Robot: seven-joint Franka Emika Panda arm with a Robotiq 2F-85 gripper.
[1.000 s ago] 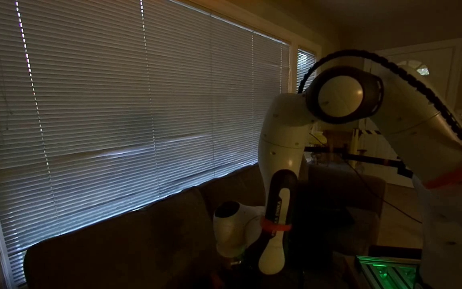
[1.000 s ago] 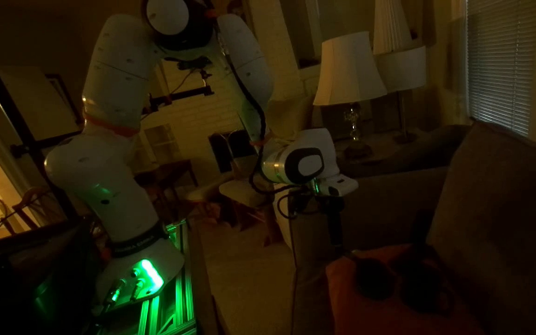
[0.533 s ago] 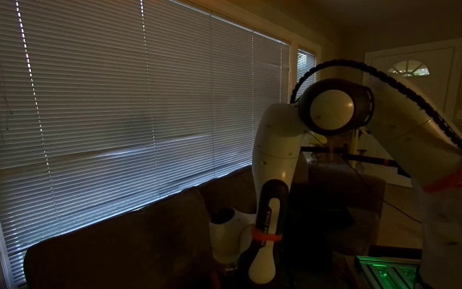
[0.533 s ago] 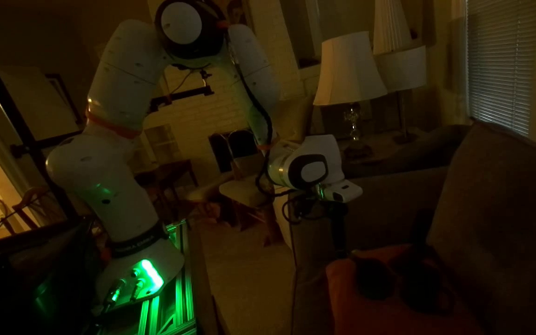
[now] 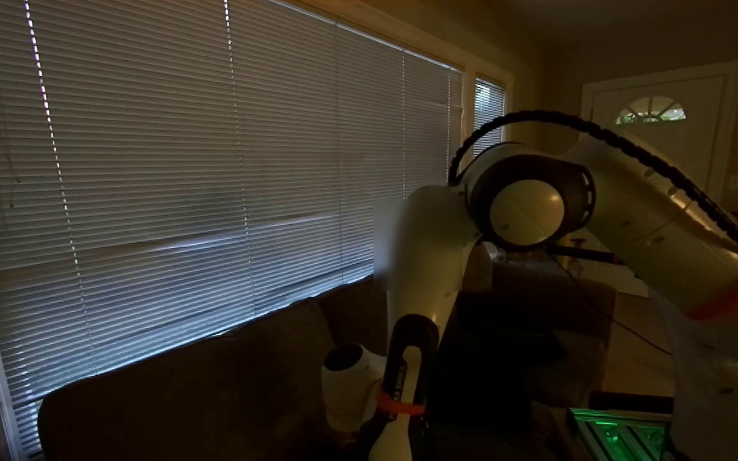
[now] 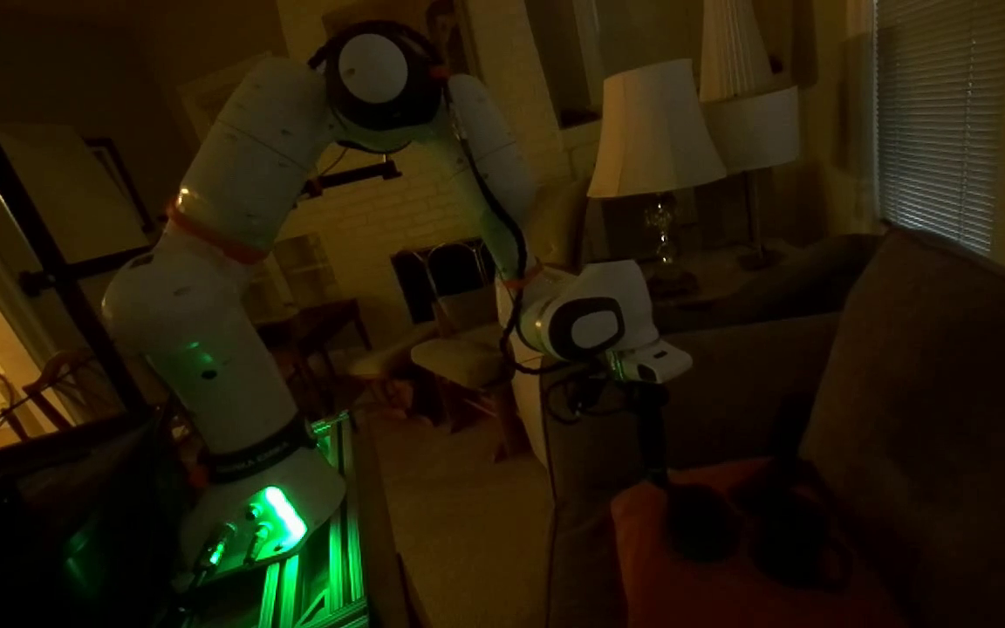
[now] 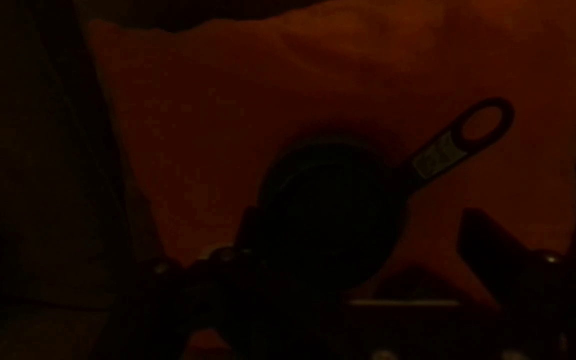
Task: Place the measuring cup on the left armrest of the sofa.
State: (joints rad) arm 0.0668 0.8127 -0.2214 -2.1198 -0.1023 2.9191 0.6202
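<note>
Measuring cup [image 7: 333,210] (round, loop-handled) | on creased orange fabric [image 7: 208,120] | fingers [image 7: 488,250] wide apart, empty

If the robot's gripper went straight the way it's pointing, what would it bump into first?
Probably the dark measuring cup on the reddish cloth: the wrist view shows it ahead of the open gripper. Too dark to tell how far.

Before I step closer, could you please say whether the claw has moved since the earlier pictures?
Yes: in an exterior view, the claw has moved down and right, toward the orange fabric.
</note>
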